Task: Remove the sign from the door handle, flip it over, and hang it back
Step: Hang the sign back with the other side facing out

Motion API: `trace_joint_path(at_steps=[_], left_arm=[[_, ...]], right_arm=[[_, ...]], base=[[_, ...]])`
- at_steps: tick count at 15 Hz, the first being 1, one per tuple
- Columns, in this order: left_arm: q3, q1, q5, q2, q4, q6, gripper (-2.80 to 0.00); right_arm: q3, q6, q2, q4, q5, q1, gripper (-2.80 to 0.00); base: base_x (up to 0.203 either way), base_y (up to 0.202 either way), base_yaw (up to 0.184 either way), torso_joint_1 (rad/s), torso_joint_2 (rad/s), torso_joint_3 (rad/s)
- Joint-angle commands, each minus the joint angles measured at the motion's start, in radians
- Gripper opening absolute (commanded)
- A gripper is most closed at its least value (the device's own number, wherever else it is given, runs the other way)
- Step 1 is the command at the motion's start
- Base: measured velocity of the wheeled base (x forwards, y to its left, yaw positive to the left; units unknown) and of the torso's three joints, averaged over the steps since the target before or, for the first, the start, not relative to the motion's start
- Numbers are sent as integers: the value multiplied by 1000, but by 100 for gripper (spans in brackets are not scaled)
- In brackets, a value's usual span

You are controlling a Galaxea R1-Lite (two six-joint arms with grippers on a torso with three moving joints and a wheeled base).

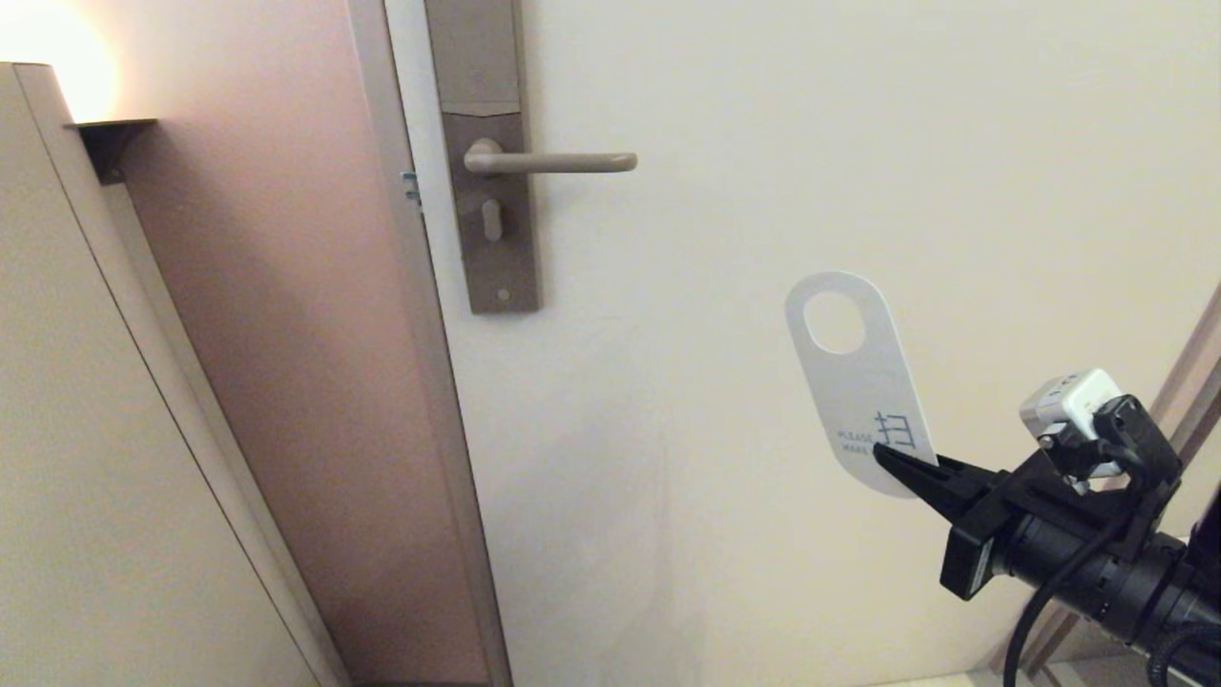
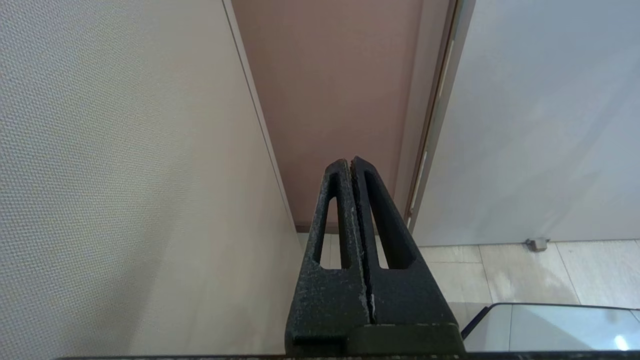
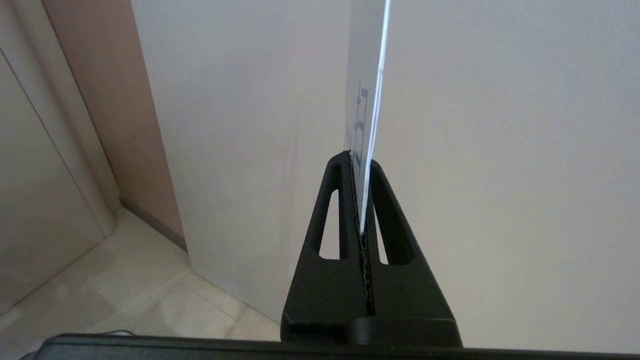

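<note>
A pale cream door (image 1: 763, 143) with a smooth, matte face fills most of the head view, and a warm lamp glow (image 1: 48, 57) sits at the far left corner. The sign (image 1: 858, 382) is off the handle and is held in the air before the door, low and to the right of the lever, well apart from it. It is a thin flat card with round ends and an oval hole near its upper end. The white side faces the camera, with small teal letters "PLEASE MAKE" readable and a larger teal character beside them. It leans a little to the left. The right gripper (image 1: 892, 458), black and wedge-shaped, pinches the lower end of the card between closed fingers; in the right wrist view the card stands edge-on between them. The door handle (image 1: 553, 162) is a slim straight beige-grey lever on a tall brown-grey plate (image 1: 486, 114). The left gripper (image 2: 350, 165) has its fingers pressed together on nothing, near a textured wall panel (image 2: 125, 175).
</note>
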Motion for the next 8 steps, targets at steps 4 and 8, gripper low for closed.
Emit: trace_joint_path(at_steps=[4,8], left_arm=[[0,0,0,1,0,1,-280],[0,0,0,1,0,1,-280]], right_arm=[[-21,1,11,-7,0,0,-280],[-89,16,89,-99,-28,0,-280]], base=[[0,0,0,0,0,0],[0,0,0,0,0,0]])
